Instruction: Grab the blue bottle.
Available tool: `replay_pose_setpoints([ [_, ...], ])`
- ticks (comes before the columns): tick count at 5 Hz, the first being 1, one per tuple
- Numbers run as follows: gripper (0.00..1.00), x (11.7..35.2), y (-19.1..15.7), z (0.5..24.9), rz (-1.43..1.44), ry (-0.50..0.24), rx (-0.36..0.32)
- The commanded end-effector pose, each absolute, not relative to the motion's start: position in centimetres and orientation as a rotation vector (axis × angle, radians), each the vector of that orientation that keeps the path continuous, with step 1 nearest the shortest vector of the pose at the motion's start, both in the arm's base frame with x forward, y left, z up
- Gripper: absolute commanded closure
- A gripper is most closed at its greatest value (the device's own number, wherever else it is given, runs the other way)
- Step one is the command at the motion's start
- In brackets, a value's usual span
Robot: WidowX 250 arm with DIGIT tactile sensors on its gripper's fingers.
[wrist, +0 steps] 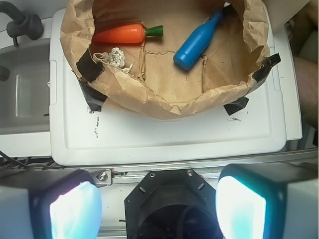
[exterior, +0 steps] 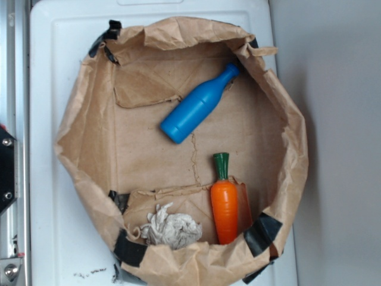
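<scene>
Wide apart stand the two pads of the pincer (wrist: 158, 206) at the bottom edge of the wrist view, one at seven o'clock and one at five, with nothing between them; it hangs well short of the paper basket (wrist: 169, 102) (no part of it shows in the exterior view).

Inside that crumpled brown basket, which sits on a white plastic lid (exterior: 53, 238) serving as the counter, the blue bottle (exterior: 199, 104) lies on its side on the paper floor. In the exterior view its cap points toward one o'clock, close under the torn rim, and its flat base toward seven o'clock. An orange carrot (exterior: 224, 208) with a green top lies at five o'clock from the bottle, apart from it, green end pointing to twelve. A wad of crumpled white paper (exterior: 172, 229) rests at nine o'clock from the carrot, near the basket's lower wall. Strips of black tape (exterior: 262, 232) patch the basket's outside.

In the wrist view the bottle (wrist: 198, 41) lies at one o'clock from the pincer, the carrot (wrist: 119, 34) at eleven.
</scene>
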State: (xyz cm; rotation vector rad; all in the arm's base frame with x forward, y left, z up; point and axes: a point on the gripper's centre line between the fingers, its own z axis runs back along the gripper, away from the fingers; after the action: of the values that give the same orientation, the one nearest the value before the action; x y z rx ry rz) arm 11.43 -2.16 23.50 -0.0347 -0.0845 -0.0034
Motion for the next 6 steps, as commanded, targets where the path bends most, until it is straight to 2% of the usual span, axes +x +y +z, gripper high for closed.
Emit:
replay_pose_setpoints([
  [1, 0.00, 11.4, -2.2, 23.5, -0.003, -0.085, -0.035],
  [2, 0.00, 13.7, -1.3, 23.5, 0.072, -0.076, -0.021],
  [4, 0.00, 14.4, -1.3, 23.2, 0.111, -0.114, 0.000],
  [6, 0.00, 16.7, -2.2, 21.4, 0.062, -0.166, -0.017],
])
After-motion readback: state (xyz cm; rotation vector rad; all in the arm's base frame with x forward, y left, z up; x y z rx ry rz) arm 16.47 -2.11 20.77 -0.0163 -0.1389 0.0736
